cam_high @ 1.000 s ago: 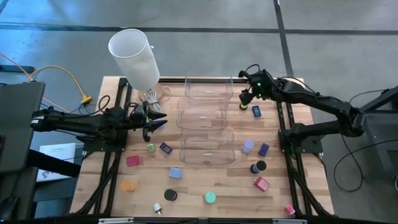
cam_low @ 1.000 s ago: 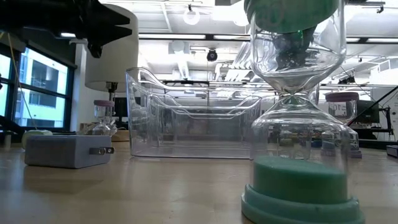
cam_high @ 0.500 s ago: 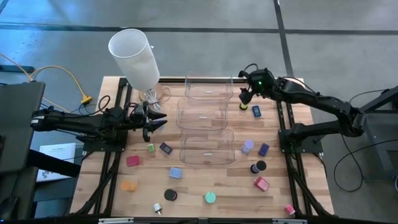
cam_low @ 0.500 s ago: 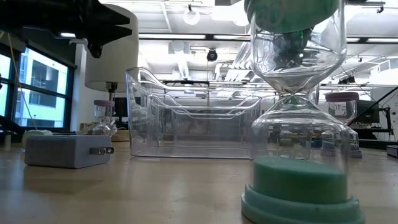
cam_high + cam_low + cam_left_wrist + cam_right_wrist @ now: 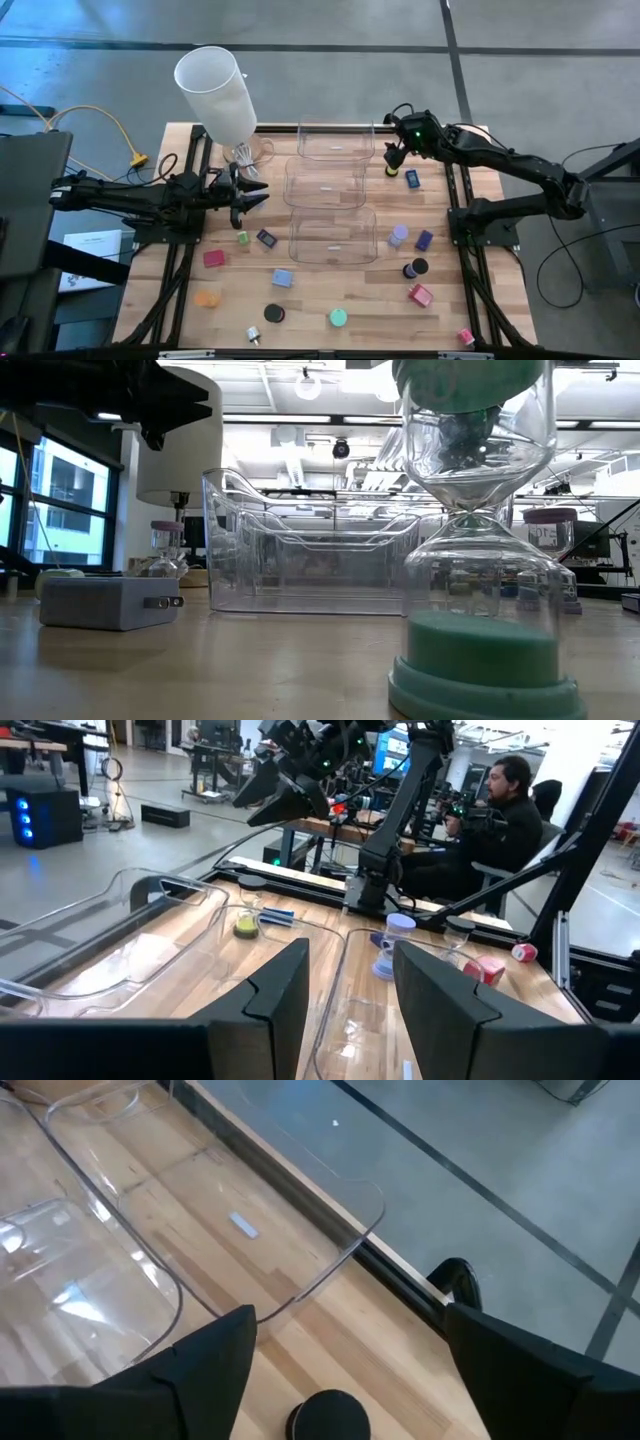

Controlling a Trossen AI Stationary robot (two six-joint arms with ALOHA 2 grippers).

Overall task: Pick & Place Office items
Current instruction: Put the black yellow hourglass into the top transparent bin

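The wooden table [image 5: 330,290] carries everything, with the tall white cylinder [image 5: 215,90] leaning over its far left corner. Three clear bins run in a row down the middle: the far bin [image 5: 336,142], the middle bin [image 5: 324,183] and the near bin [image 5: 332,236]. A small pale label sits on each bin floor, but no writing on it can be read, and no brand shows anywhere.

The left gripper [image 5: 252,193] hangs just left of the middle bin, its fingers [image 5: 275,995] parted with nothing between them; the wrist view looks down the bins through the gap. The right gripper [image 5: 394,156] hovers just right of the far bin, fingers [image 5: 205,1360] spread wide and empty. A black-capped hourglass stands on the wood below the gap between them, apart from both fingers.

The office items lie scattered on the table, none in a bin. Near the right gripper are a yellow hourglass with a black cap and a blue block [image 5: 412,179]. Right of the near bin sit a lavender hourglass [image 5: 399,235], a purple block [image 5: 424,241], an hourglass with a black cap [image 5: 415,268] and a red block [image 5: 420,295]. On the left are a green piece [image 5: 243,237], a dark block [image 5: 266,238], a pink block [image 5: 214,258], a light blue block [image 5: 282,278] and an orange disc [image 5: 206,298]. Along the near edge stands a teal hourglass [image 5: 339,317].

A person [image 5: 500,805] sits beyond the table.
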